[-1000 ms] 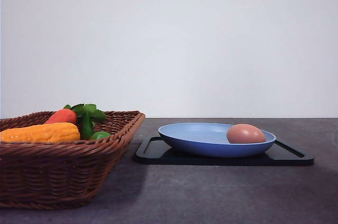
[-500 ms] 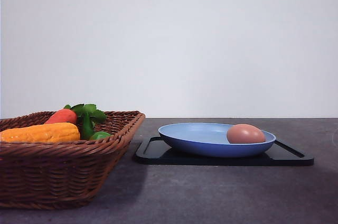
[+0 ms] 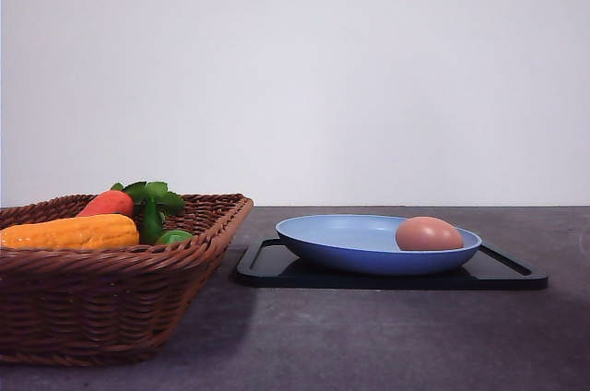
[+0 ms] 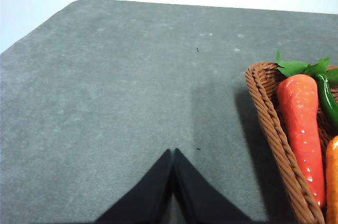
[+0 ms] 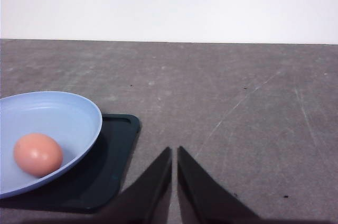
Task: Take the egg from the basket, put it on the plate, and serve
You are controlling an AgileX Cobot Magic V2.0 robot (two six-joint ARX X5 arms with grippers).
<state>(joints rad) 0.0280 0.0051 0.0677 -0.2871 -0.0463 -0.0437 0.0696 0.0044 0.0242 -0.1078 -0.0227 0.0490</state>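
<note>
Dark tabletop (image 3: 387,336) unchanged, egg (image 3: 429,233) still on plate (image 3: 350,243)

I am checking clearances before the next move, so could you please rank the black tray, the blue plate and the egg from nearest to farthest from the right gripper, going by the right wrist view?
From the right gripper, shut and over bare table:
1. Black tray: its corner lies closest.
2. Blue plate: resting on the tray, its rim just beyond that corner.
3. Egg: inside the plate, farthest off.
</note>
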